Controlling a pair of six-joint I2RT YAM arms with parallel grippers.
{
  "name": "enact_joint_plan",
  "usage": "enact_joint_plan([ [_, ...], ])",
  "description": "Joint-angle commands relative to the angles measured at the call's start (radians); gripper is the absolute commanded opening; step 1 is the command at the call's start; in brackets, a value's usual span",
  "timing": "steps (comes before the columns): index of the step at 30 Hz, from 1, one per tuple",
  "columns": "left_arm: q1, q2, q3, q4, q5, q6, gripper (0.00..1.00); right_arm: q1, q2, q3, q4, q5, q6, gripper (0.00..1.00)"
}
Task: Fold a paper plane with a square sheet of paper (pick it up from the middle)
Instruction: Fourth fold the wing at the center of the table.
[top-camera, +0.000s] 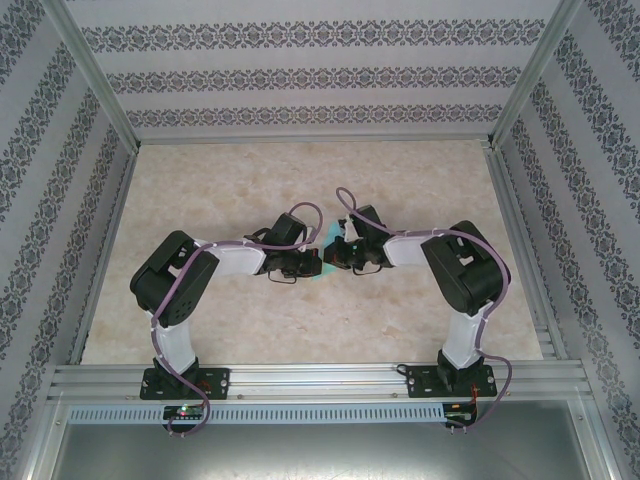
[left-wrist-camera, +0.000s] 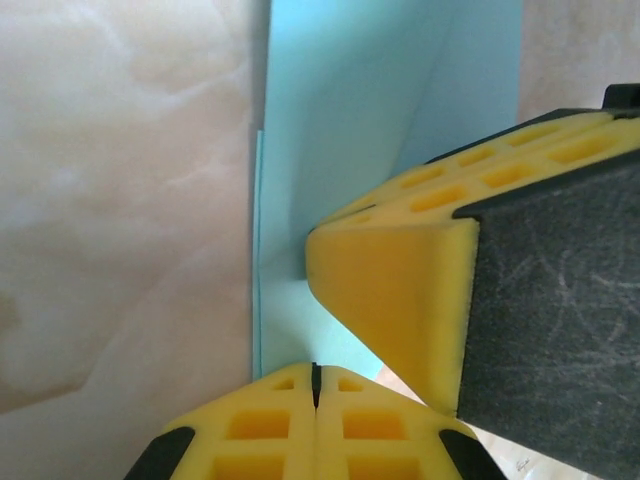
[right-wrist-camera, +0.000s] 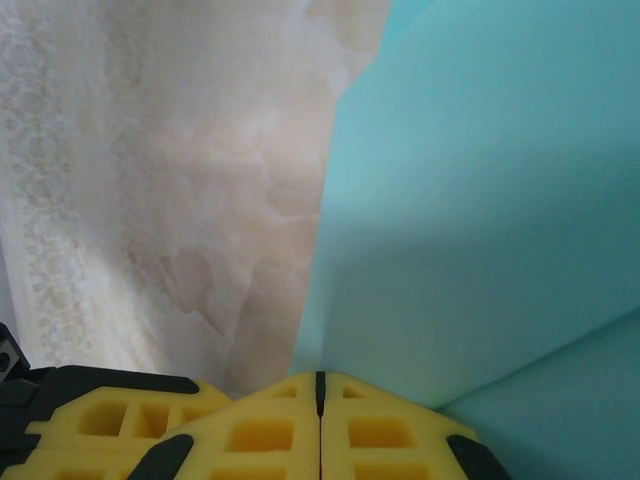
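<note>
The square sheet of paper (left-wrist-camera: 380, 100) is turquoise, partly folded, and lies on the table's middle between the two arms (top-camera: 323, 247). My left gripper (left-wrist-camera: 316, 375) is shut, its yellow fingertips together at the paper's near edge with the sheet pinched between them. My right gripper (right-wrist-camera: 320, 378) is shut too, its tips against the paper (right-wrist-camera: 480, 200), where a flap rises along a crease to the right. In the left wrist view a right-arm finger (left-wrist-camera: 400, 290) rests on the sheet close to my left tips. From above, left gripper (top-camera: 305, 265) and right gripper (top-camera: 337, 258) almost touch.
The tabletop (top-camera: 250, 180) is a beige marble pattern, fenced by aluminium rails (top-camera: 320, 380) at the front and patterned walls (top-camera: 300, 70) at the back and sides. Purple cables loop over both wrists.
</note>
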Motion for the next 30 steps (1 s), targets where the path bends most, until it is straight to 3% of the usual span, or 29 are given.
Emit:
enact_joint_plan([
  [1, 0.01, 0.02, -0.029, -0.123, -0.019, 0.008, 0.0, -0.017, 0.043, 0.045, -0.094, 0.063, -0.061, 0.06],
  [7, 0.017, 0.044, -0.037, -0.193, 0.096, 0.029, 0.0, -0.111, 0.06, 0.096, -0.162, 0.099, -0.127, 0.06],
  [20, 0.02, 0.055, -0.051, -0.218, 0.107, 0.056, 0.0, -0.295, 0.134, 0.221, -0.158, 0.094, -0.142, 0.08],
  [26, 0.02, 0.053, -0.009, -0.236, 0.107, 0.075, 0.0, -0.336, 0.144, 0.302, -0.184, 0.075, -0.131, 0.09],
  [30, 0.02, 0.035, 0.035, -0.226, 0.1, 0.07, 0.0, -0.34, 0.072, 0.272, -0.174, 0.065, -0.095, 0.16],
])
